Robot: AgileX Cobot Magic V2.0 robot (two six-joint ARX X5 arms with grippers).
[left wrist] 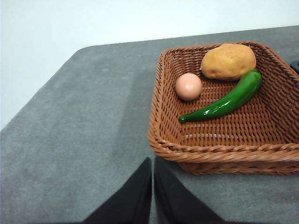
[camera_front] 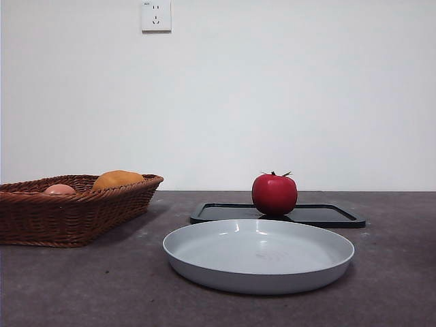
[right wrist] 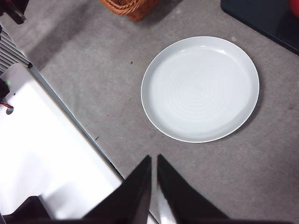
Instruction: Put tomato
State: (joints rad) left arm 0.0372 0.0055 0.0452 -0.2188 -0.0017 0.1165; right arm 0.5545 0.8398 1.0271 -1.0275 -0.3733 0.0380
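The tomato (camera_front: 274, 194) sits on the black tray (camera_front: 320, 215) behind the grey plate (camera_front: 259, 255), seen whole only from the front. The left wrist view alone reveals a green pepper (left wrist: 224, 102) in the basket (left wrist: 163, 144). Both the left end effector (left wrist: 153, 186) and the right end effector (right wrist: 154, 182) hang closed, holding nothing.

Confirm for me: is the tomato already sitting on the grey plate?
No: in the front view the tomato rests on the black tray behind the grey plate, which holds nothing.
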